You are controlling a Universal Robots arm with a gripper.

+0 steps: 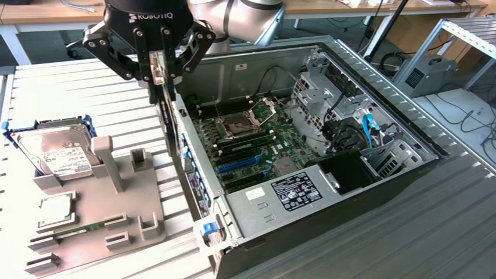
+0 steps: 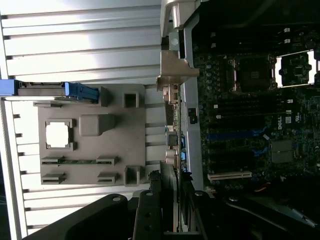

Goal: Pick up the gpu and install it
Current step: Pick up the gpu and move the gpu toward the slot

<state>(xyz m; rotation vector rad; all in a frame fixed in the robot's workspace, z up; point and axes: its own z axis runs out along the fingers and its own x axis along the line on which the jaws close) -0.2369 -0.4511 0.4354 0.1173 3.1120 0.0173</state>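
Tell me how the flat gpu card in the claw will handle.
The flat gpu card hangs straight, edge-on, from the black claw, so probably stiff. Gripped at its top edge only, it may pivot if bumped against the grey metal case.

gpu (image 2: 172, 115) bracket showing bare silver metal | fixture (image 1: 93, 203) looking matt grey plastic | table (image 1: 78, 93) showing ribbed, satin metal

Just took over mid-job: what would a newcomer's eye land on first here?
The black jaws, high at the exterior view's left, are shut on the flat gpu card with silver end bracket, hanging edge-on at the rim of the open black-and-silver computer case. Inside lies the green motherboard. At the exterior view's left, a grey holder tray carries a silver hard drive.
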